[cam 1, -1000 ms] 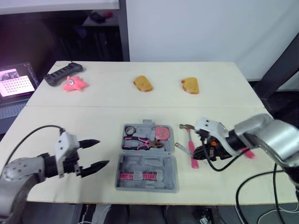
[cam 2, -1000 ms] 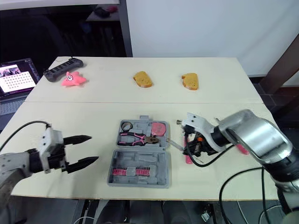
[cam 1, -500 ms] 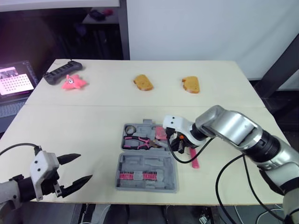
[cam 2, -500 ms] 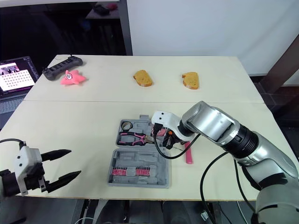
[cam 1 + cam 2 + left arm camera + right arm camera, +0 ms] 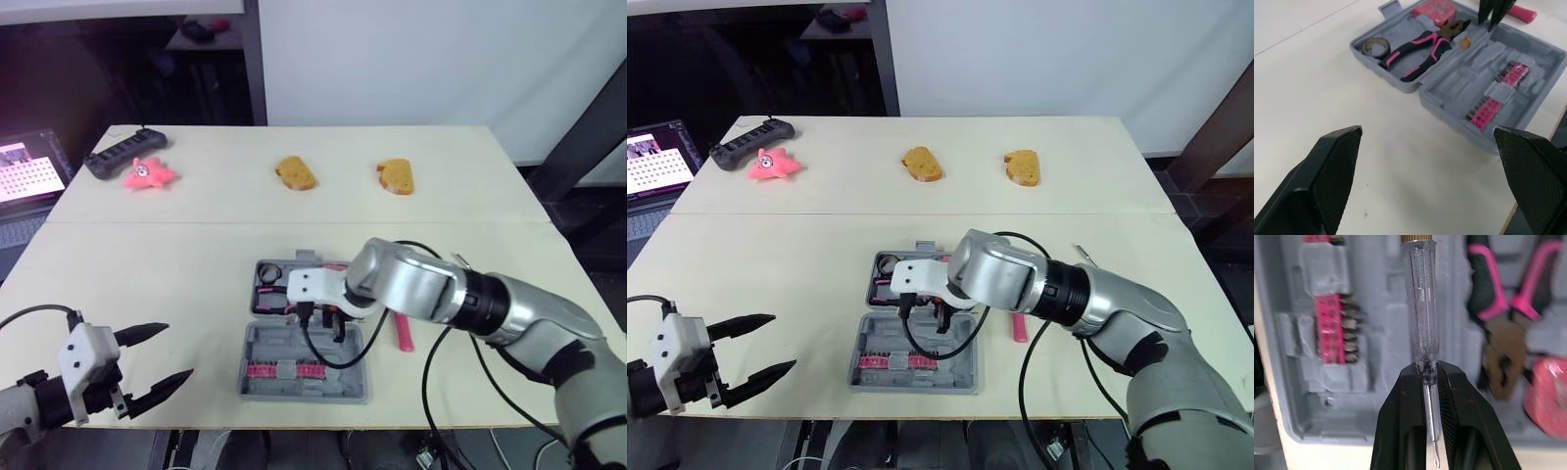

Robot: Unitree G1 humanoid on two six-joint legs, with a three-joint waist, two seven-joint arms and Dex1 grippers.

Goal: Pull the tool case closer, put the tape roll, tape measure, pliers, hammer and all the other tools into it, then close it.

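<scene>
The grey tool case lies open near the table's front edge. Its far half holds the tape roll, the black-and-pink pliers and the pink tape measure. A strip of pink bits sits in the near half. My right gripper hovers over the case's middle, shut on a clear-handled screwdriver. The pink-handled hammer lies on the table just right of the case, partly hidden by my arm. At the near left, apart from the case, my left gripper is open and holds nothing.
Two bread-like pieces lie at the back of the table. A pink star toy and a black controller sit at the back left. A lit laptop screen stands beyond the left edge.
My right gripper has swung left from beside the hammer to over the case, carrying the screwdriver. The left gripper drew back toward the near-left corner, then stayed still.
</scene>
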